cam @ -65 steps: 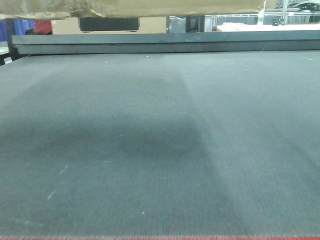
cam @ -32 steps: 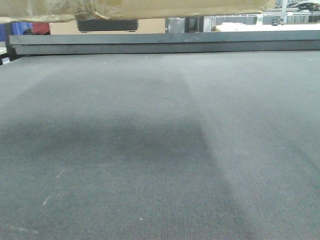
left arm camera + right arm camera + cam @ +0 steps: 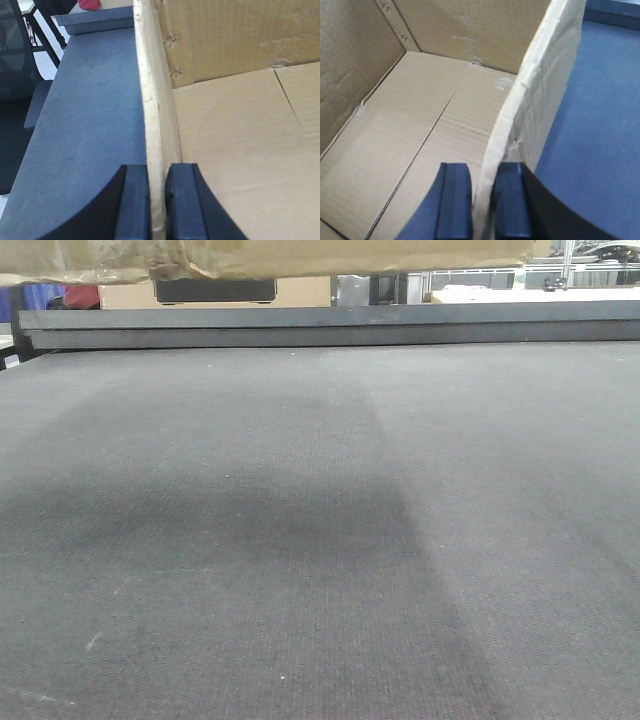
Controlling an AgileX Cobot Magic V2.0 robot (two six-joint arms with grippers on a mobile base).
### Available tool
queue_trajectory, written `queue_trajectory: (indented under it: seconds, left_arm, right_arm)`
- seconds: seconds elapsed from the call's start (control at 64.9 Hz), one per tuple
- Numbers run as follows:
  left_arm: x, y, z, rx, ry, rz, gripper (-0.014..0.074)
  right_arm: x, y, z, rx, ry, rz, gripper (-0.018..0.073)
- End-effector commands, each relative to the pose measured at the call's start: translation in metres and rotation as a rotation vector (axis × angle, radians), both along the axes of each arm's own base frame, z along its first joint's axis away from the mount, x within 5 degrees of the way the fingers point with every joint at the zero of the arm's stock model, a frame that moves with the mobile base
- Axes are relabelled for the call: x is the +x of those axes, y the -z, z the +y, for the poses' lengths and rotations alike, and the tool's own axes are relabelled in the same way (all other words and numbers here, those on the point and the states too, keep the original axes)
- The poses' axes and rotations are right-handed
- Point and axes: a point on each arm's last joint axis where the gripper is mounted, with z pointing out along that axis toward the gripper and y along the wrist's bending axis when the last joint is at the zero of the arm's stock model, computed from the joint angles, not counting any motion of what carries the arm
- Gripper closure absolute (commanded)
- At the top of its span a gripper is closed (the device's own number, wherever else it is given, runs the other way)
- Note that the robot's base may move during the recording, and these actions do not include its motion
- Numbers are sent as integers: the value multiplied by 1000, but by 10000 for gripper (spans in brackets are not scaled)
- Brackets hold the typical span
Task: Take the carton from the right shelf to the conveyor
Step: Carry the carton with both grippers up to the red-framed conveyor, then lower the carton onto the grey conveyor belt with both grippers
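Observation:
The brown carton (image 3: 300,255) hangs at the top edge of the front view, its taped, torn bottom edge just above the far side of the dark ribbed conveyor (image 3: 320,540). In the left wrist view my left gripper (image 3: 158,200) is shut on the carton's left wall (image 3: 152,100), one finger outside and one inside, with the belt (image 3: 90,130) below. In the right wrist view my right gripper (image 3: 482,200) is shut on the carton's right wall (image 3: 540,95), with the open carton floor (image 3: 410,145) to the left. The right shelf is out of view.
A dark raised rail (image 3: 330,325) runs along the belt's far edge. Behind it stand a tan box (image 3: 300,290), blue and red items (image 3: 60,295) and metal framing (image 3: 580,270). A dark chair and light floor (image 3: 20,75) lie left of the belt.
The view has shifted slightly forward over the belt: the red strip at the bottom edge is gone. The carton's lower edge stays at the top of the front view.

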Motion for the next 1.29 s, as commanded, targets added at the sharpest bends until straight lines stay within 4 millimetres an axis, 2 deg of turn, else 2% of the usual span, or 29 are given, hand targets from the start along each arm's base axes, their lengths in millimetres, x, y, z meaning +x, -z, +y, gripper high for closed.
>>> queue_trajectory:
  seconds: [0.0,0.077,0.216,0.385,0.524,0.678,0.878,0.971,1.048,1.078,1.155,1.279]
  left_arm:
    - [1,-5,2,34,-5,-45,605]
    - [2,-6,-2,5,35,-60,605]
    - [7,-3,-13,-148,147,-43,605]
    - [32,22,-25,-243,223,44,605]
    - [60,55,-34,-237,234,138,605]
    - [92,88,-44,-209,229,195,605]
    - [120,106,-57,-175,269,160,605]
    - [125,109,-59,-165,276,144,601]
    - [128,112,-60,-152,275,149,569]
    - [128,111,-60,-148,275,145,542]
    - [128,111,-59,-140,274,143,405]
    - [128,111,-59,-138,273,142,154]
  right_arm:
    - [-3,-11,0,60,-14,-79,625]
    - [-4,-11,1,68,-23,-69,625]
    - [1,-9,-4,50,9,-68,625]
    - [28,5,-21,7,116,9,625]
    - [60,26,-28,-32,181,91,625]
    - [92,56,-22,-75,194,186,625]
    - [125,108,-11,-136,197,325,625]
    - [131,122,-10,-151,198,360,625]
    - [132,125,-9,-155,197,369,623]
    - [132,125,-9,-156,197,371,609]
    - [133,125,-9,-154,198,367,473]
    - [132,124,-9,-151,199,362,145]
